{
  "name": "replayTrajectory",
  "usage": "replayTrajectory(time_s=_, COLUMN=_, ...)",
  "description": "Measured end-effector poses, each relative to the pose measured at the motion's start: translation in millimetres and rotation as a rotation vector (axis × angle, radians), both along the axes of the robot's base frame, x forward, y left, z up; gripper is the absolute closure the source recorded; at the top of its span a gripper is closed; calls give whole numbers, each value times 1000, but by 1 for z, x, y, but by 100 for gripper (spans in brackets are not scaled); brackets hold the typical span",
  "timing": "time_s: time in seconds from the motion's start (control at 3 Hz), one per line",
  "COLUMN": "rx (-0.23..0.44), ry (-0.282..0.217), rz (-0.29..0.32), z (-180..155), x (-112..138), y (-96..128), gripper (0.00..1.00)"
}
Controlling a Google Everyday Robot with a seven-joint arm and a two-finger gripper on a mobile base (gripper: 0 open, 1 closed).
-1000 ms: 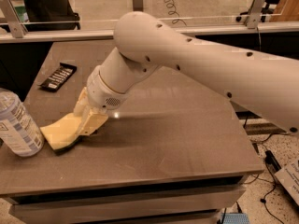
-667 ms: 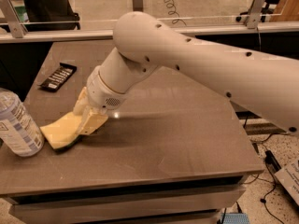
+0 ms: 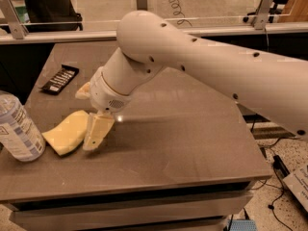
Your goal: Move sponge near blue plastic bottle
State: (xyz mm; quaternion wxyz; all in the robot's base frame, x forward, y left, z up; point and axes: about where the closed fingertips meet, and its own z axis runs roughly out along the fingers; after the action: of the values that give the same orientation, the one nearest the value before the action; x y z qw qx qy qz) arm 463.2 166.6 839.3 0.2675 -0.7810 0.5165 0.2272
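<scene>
The pale yellow sponge (image 3: 66, 132) lies flat on the brown table (image 3: 183, 148) at the left, its left corner close to the blue plastic bottle (image 3: 17, 129), which stands at the table's left edge, clear with a white-and-blue label. My gripper (image 3: 90, 112) hangs from the big white arm just right of and above the sponge. Its fingers are spread apart: one fingertip (image 3: 97, 133) rests beside the sponge's right edge, the other (image 3: 83, 91) is behind it. The gripper holds nothing.
A black flat packet with white marks (image 3: 58, 79) lies at the table's back left. A glass-topped rail (image 3: 202, 23) runs behind the table. The table's front edge is near the bottom, with floor and cables at the right.
The fingers have opened and let go of the sponge, which now lies flat on the table next to the bottle. The arm has barely moved.
</scene>
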Motion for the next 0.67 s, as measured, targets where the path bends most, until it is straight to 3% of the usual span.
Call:
replayTrajectory(time_s=0.33, rx=29, ry=12, rz=-15, z=8, x=3, y=-6, gripper=0)
replayTrajectory(time_s=0.67, rx=70, ry=22, rz=-94, z=20, x=22, y=-38, gripper=0)
